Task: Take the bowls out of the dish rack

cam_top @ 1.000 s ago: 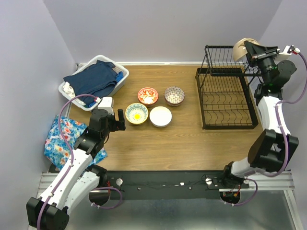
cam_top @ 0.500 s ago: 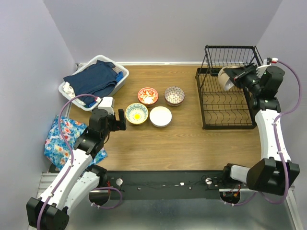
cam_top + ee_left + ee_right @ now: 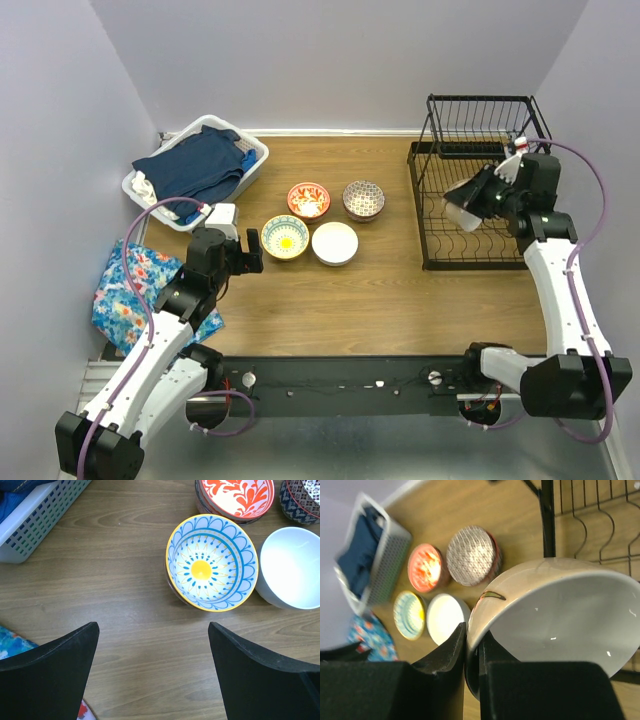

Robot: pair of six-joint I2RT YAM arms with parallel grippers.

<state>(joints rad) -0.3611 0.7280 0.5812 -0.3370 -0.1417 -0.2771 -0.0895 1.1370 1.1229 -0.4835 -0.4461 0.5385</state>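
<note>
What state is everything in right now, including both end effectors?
Beige bowl: tilted, held by its rim over the dish rack.
Right end effector: shut on the beige bowl.
Left end effector: open, empty.
Yellow-blue bowl: upright on table.
White bowl: upright on table.
Red-orange floral bowl: upright on table.
Dark patterned bowl: upright on table.
Dish rack: no bowls seen inside.
Laundry basket: holds clothes.
</note>
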